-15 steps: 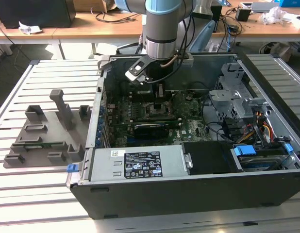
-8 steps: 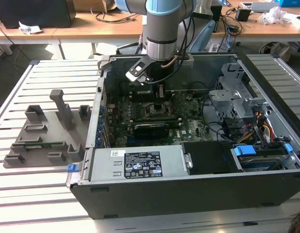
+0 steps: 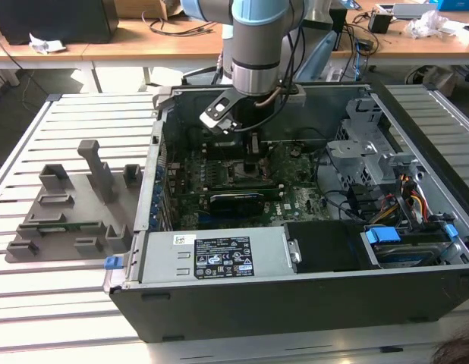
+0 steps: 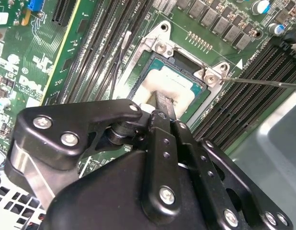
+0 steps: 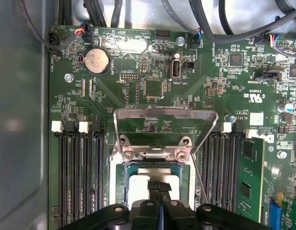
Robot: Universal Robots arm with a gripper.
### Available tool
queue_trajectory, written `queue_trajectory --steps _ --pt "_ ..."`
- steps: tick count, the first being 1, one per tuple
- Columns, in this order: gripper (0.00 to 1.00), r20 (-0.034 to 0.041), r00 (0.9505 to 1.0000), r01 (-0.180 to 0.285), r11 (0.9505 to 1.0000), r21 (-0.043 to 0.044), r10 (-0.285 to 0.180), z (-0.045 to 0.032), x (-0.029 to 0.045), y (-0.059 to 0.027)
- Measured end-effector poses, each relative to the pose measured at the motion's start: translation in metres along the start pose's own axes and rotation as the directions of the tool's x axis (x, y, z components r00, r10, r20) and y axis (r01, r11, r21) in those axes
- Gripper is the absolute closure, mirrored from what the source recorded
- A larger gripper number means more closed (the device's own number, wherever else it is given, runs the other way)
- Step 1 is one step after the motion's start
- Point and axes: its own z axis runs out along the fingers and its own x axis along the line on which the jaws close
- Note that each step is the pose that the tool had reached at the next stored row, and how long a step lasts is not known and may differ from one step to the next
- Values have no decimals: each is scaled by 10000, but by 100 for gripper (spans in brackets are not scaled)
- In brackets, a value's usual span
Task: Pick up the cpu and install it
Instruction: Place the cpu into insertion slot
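Observation:
The cpu (image 4: 179,79) lies flat in the motherboard socket, its silver top glaring white; in the first wrist view the cpu (image 5: 141,181) shows between the socket's sides. My gripper (image 4: 165,101) stands straight over it, its two thin black fingers pressed together and their tips at the cpu's top, touching it or just above. In the first wrist view the gripper (image 5: 159,186) comes down at the cpu's middle. The metal load plate (image 5: 165,115) is swung up and open. In the exterior view the gripper (image 3: 250,161) reaches down into the open computer case.
Memory slots (image 5: 78,177) flank the socket on both sides. A thin lever wire (image 4: 263,82) runs past the socket. The case walls (image 3: 155,174) ring the motherboard, with drive bays and cables (image 3: 379,197) at the exterior view's right. A grey plastic tray (image 3: 67,216) lies on the slatted table.

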Motion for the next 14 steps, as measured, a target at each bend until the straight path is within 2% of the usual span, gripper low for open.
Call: queue_trajectory --steps 4,11,14 --pt "89 -1 10000 0 10000 0 0 -6 -1 44" --pt "89 -1 10000 -1 10000 0 1 -152 -12 50" --pt "89 0 10000 -1 10000 0 1 -327 -25 47"
